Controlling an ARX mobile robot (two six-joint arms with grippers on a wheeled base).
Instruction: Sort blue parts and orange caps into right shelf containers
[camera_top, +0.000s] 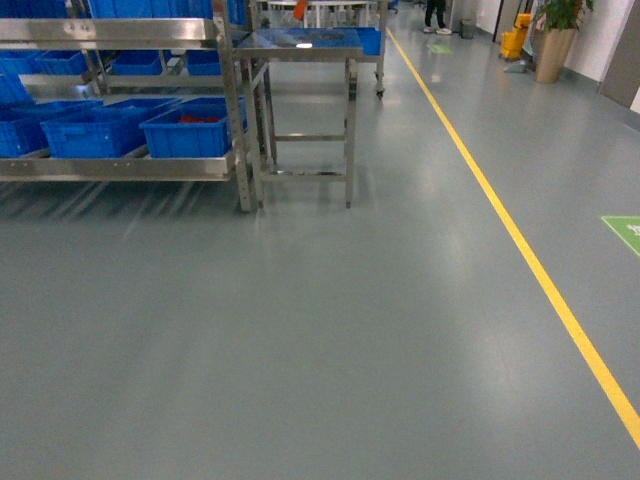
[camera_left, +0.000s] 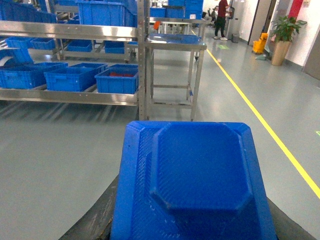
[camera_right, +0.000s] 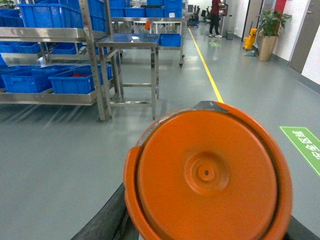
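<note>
A blue part (camera_left: 192, 180), blocky with a raised octagonal face, fills the lower left wrist view. My left gripper (camera_left: 192, 234) is shut on it, and its dark fingers (camera_left: 95, 222) show at both sides. In the right wrist view my right gripper (camera_right: 207, 235) is shut on a round orange cap (camera_right: 207, 175), which hides its fingertips. Ahead to the left stands the steel shelf (camera_top: 120, 168), holding blue containers (camera_top: 190, 135) on its lower level. One container holds something red-orange (camera_top: 200, 118). Neither gripper shows in the head view.
A small steel table (camera_top: 300, 45) stands right of the shelf. A yellow floor line (camera_top: 520, 240) runs along the right, with a green floor mark (camera_top: 625, 232) beyond it. Far back are a potted plant (camera_top: 555, 40) and a person (camera_top: 436, 15). Grey floor lies between me and the shelf.
</note>
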